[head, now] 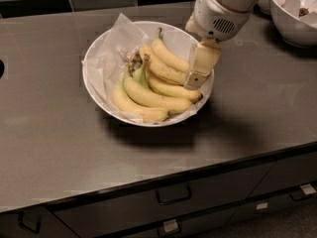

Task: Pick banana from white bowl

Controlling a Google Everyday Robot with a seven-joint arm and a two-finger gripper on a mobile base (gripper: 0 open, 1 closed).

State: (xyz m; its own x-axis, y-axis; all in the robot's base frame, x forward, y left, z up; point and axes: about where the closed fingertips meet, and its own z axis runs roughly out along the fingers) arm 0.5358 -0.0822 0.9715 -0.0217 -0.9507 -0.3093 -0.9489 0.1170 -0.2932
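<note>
Cream gripper (199, 69) hangs over the right rim of the white bowl (93, 89); yellow banana (171, 56), greenish stem; white paper (112, 49); dark grey desk (49, 143).

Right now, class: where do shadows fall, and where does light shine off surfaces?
Camera view: the bowl casts a dark shadow on the counter in front; the claw hangs over the bowl's right rim; soft sheen on the counter's back left.

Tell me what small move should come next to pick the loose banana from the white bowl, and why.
Probably lower the pincer a little onto the banana, the rearmost one in the white bowl: the pincer hovers over that banana's right end, near the bowl's right rim.
</note>
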